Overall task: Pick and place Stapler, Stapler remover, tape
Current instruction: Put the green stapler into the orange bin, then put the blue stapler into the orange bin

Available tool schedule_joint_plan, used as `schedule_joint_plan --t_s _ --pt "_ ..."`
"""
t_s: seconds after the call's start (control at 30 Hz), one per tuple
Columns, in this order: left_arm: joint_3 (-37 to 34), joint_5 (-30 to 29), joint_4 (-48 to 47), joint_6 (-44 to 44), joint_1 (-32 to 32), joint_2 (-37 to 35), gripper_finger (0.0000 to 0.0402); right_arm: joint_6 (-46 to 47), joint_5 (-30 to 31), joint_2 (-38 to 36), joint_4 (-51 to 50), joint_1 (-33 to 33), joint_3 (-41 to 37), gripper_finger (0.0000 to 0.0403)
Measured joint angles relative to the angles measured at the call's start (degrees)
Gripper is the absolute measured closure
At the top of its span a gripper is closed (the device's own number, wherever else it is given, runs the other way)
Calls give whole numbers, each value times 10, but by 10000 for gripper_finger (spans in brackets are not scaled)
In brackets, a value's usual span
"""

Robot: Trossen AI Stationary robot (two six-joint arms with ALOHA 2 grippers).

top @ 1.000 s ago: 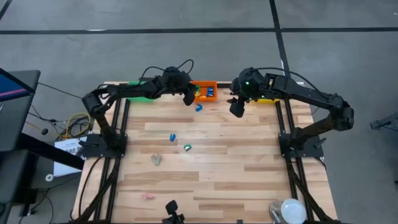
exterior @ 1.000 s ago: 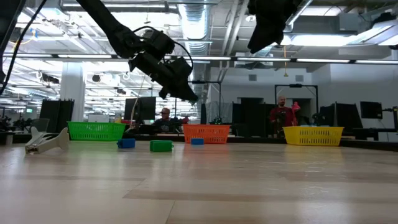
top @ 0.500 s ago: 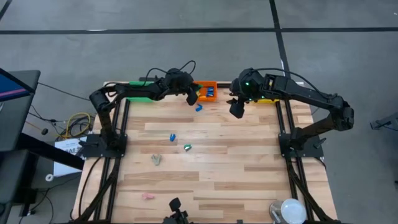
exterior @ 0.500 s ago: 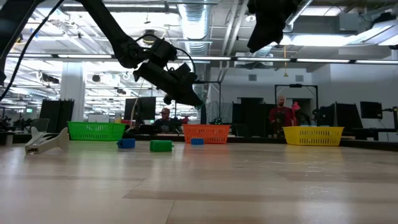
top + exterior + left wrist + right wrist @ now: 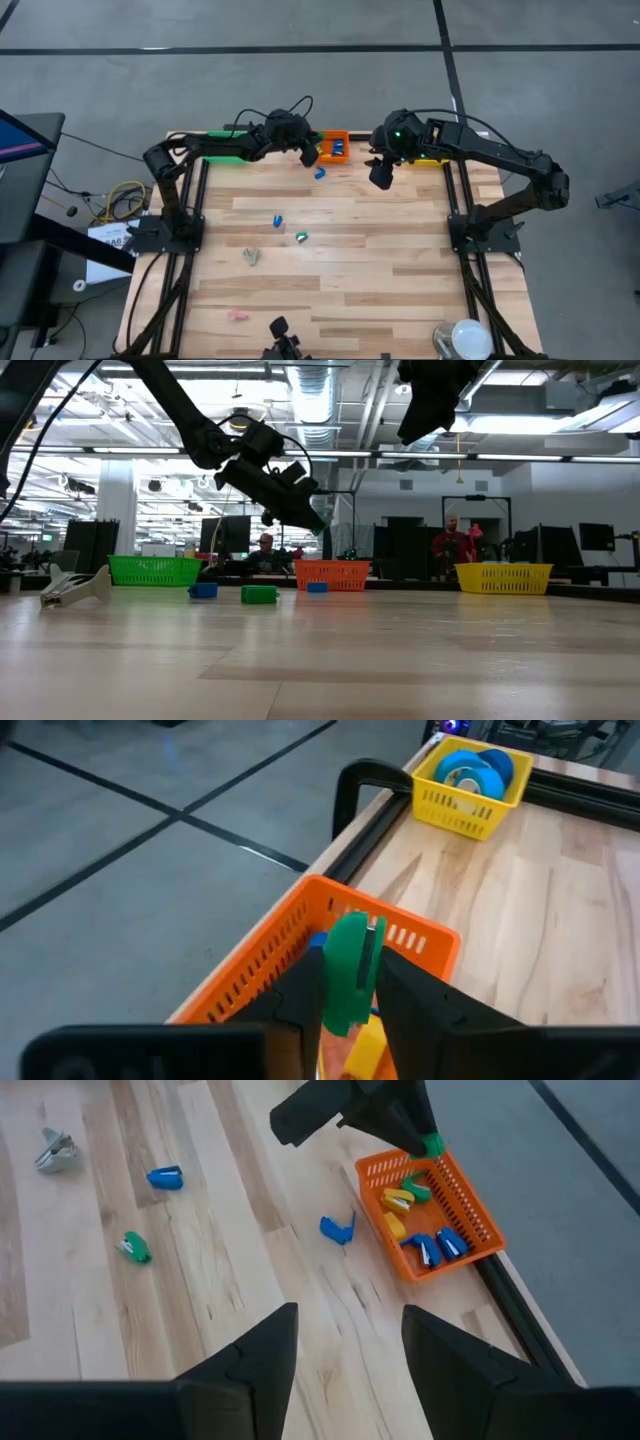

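My left gripper (image 5: 350, 982) holds a small green stapler (image 5: 350, 955) and hovers over the orange bin (image 5: 333, 146) at the table's far edge; the bin holds several blue and yellow staplers (image 5: 425, 1245). Blue tape rolls (image 5: 478, 772) lie in the yellow bin (image 5: 455, 815). On the table lie a blue stapler (image 5: 320, 172), another blue one (image 5: 277, 219), a green one (image 5: 301, 237) and a pale staple remover (image 5: 251, 256). My right gripper (image 5: 350, 1342) hangs open high above the table, right of the orange bin, with nothing between its fingers. My left gripper pinches the green stapler by its two flat sides (image 5: 342, 1000) between its two fingers. The fingers slant downward from the table's left. The stapler stands on edge, its free end (image 5: 354, 932) past the fingertips, lifted clear above the inside of the orange bin.
A green bin (image 5: 225, 150) stands at the far left, under my left arm. A pink item (image 5: 238, 315) lies near the table's front left. The middle and right of the wooden table (image 5: 400, 260) are bare boards.
My left gripper, with the green stapler, has moved toward the table's right and a little down, over the orange bin, tipping its fingers further downward. It is still moving slowly and starting to open.
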Motion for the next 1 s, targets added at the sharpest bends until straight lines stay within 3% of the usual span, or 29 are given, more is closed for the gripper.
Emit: schedule_joint_plan --t_s 0.43,0.73,1.0 --pt "0 -4 4 -5 -1 -2 207 0 0 0 0 0 0 230" --pt "0 11 -8 1 -12 -66 201 0 0 0 0 0 0 230" --pt "1 11 -143 46 -41 -156 203 0 0 0 2 0 0 230"
